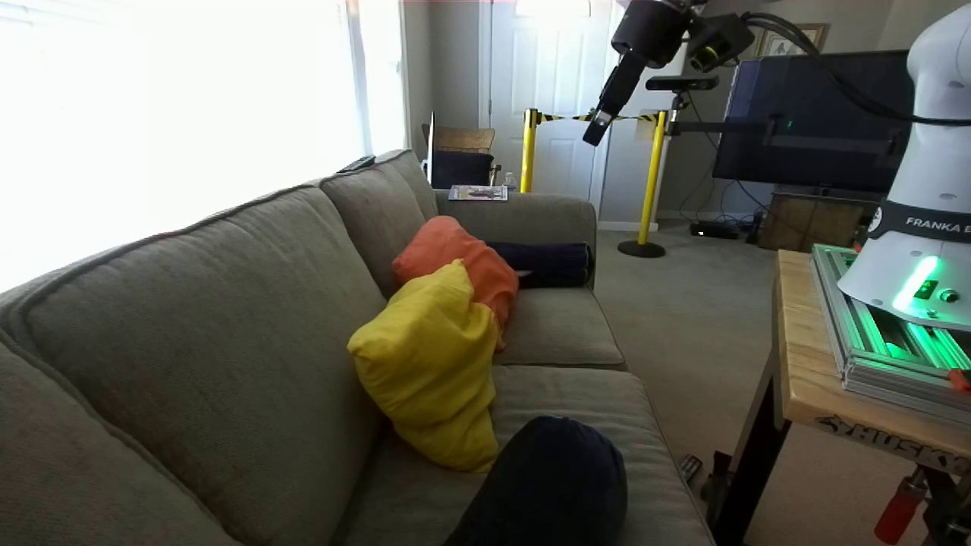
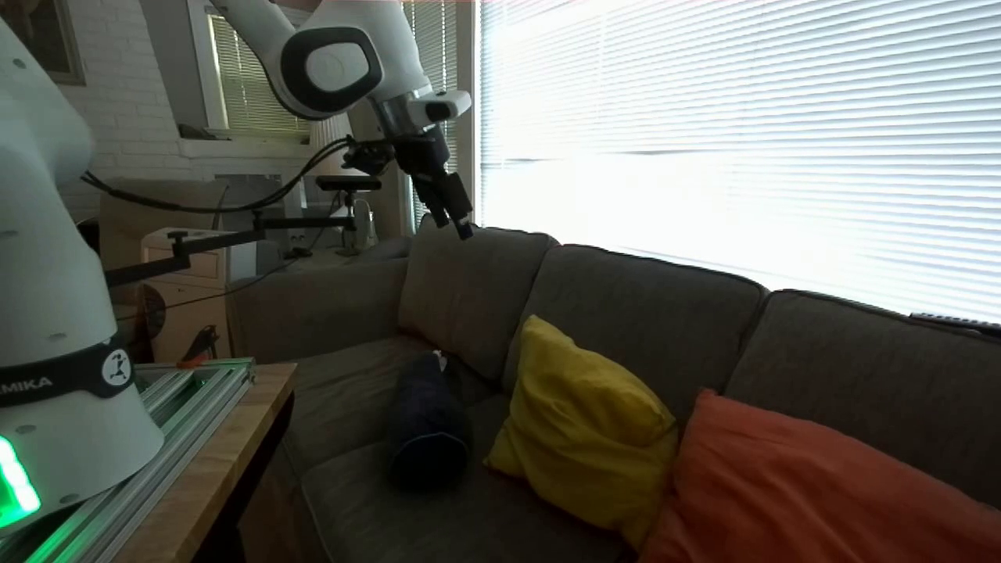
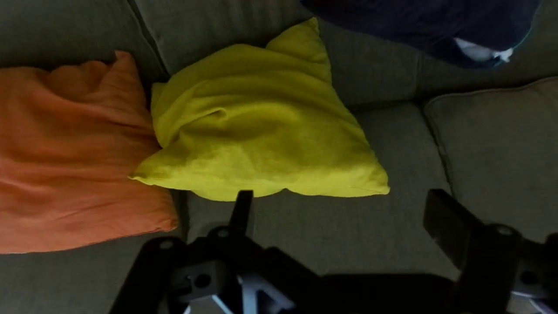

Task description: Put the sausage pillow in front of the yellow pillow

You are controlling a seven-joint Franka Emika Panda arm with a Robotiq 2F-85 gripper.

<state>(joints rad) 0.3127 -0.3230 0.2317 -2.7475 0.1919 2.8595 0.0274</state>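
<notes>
The bolster (image 2: 428, 426) shows whole only in an exterior view. The pincer (image 3: 340, 194) gapes wide, empty; bare seat (image 2: 486, 414) parts bolster and yellow pillow (image 2: 590, 426).

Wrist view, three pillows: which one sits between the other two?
The yellow pillow: it alone has neighbours on both sides, the orange pillow left, the navy sausage pillow upper right.

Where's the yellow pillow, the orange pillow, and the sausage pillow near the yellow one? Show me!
Yellow pillow (image 3: 261, 124): wrist view, on its creased face.
Orange pillow (image 2: 821, 489): an exterior view, on its broad face.
Sausage pillow (image 2: 426, 410): an exterior view, on its long side.
</notes>
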